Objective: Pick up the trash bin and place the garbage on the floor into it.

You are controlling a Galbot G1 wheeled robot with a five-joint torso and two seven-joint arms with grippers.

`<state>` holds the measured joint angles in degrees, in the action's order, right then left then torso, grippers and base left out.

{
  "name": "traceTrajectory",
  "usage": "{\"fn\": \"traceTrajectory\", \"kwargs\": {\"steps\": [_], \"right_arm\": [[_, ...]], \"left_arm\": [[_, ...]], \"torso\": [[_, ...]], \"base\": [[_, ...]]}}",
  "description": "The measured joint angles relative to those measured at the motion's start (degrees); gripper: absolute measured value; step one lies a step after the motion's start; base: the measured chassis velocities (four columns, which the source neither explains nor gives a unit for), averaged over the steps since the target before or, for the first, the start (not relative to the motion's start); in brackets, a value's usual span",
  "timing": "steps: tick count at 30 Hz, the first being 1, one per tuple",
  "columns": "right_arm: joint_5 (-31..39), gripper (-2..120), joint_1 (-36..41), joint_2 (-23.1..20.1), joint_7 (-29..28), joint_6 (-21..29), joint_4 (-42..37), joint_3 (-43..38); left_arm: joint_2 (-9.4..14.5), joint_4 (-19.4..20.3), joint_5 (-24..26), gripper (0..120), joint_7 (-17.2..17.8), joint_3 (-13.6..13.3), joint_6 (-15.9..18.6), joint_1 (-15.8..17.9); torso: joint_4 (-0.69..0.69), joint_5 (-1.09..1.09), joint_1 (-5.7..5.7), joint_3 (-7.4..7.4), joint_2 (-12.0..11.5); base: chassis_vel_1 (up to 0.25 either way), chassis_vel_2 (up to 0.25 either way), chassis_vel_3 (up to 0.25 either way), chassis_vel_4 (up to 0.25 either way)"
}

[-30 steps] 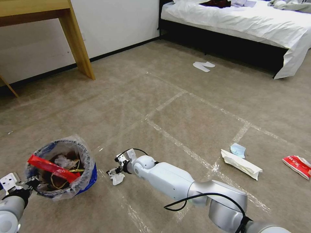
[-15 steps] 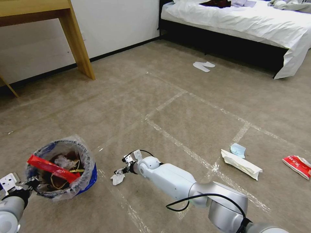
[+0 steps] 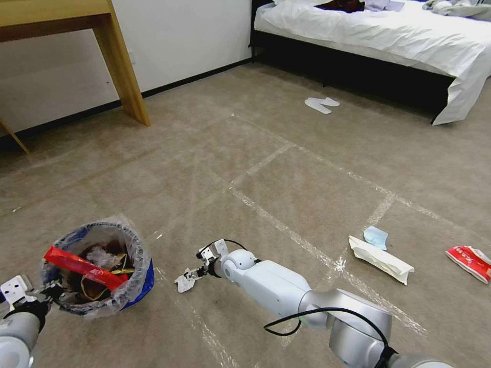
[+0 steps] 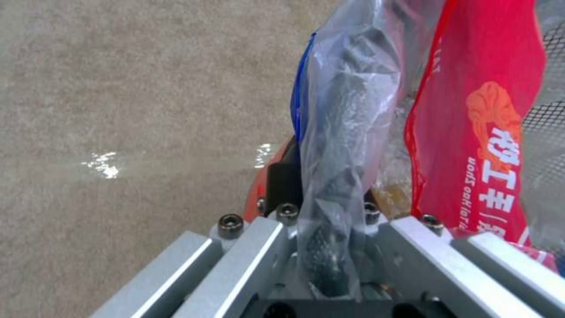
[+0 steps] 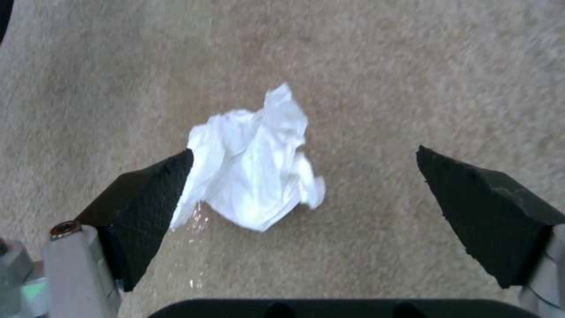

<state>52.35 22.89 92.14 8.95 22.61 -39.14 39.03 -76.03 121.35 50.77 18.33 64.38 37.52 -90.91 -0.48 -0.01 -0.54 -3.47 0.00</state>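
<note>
Trash bin [image 3: 99, 268] is held at the robot's left, its rim pinched in the left tool [image 3: 43, 296]; the left wrist view shows the tool's jaws closed on the bin's wall and the clear plastic liner [image 4: 341, 145] folded over it. The bin shows blue under the liner. Inside the bin lie a red wrapper strip [image 3: 84, 268], brown paper and crumpled white material. In the left wrist view the red wrapper strip [image 4: 483, 132] bears an orange emblem and white Chinese characters; smaller white print runs alongside but is not readable with confidence.

Right tool [image 3: 192, 274] is low over the carpeted floor [image 3: 286, 174], just right of the bin. The right wrist view shows its two dark fingers [image 5: 141, 207] spread wide, gripping nothing. A crumpled white tissue [image 5: 253, 159] lies on the carpet between them, close against one finger and well apart from the other. In the head view the tissue [image 3: 183, 282] sits at the tool's tip.

Remaining litter lies on the floor to the robot's right: a white packet [image 3: 381, 259], a blue mask [image 3: 376, 236] just beside it, and a red-white packet [image 3: 470, 262] farther right; its print is too small to read. Pale tape lines cross the carpet. A white item [image 3: 321, 104] lies near the bed [image 3: 388, 36]. A wooden worktop [image 3: 56, 13] stands at far left.
</note>
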Motion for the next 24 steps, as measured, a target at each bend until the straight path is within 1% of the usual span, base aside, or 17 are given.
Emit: {"fn": "traceTrajectory", "kwargs": {"steps": [7,11,17,24], "right_arm": [[-0.56,97,0.46,0.00,0.22,-0.36,0.23,0.32],[-2.84,97,0.58,0.00,1.19,-0.97,1.22,-0.08],[-4.00,97,0.61,0.00,1.55,-1.25,1.57,-0.30],[-6.05,97,0.76,0.00,2.16,-2.27,2.14,-0.77]], "left_arm": [[-0.35,0.08,-0.19,0,0.00,-0.13,0.03,0.05],[-0.76,0.38,-0.44,0,-0.04,-0.35,0.08,-0.01],[-0.97,0.66,-0.64,0,-0.09,-0.47,0.10,-0.08],[-2.49,1.64,-1.80,0,-0.36,-0.75,0.12,-0.58]], "torso": [[0.00,0.00,0.00,0.00,0.00],[0.00,0.00,0.00,0.00,0.00],[0.00,0.00,0.00,0.00,0.00],[0.00,0.01,0.00,0.00,0.00]], "base": [[0.000,0.000,0.000,0.000],[0.000,0.000,0.000,0.000],[0.000,0.000,0.000,0.000],[0.000,0.000,0.000,0.000]]}}
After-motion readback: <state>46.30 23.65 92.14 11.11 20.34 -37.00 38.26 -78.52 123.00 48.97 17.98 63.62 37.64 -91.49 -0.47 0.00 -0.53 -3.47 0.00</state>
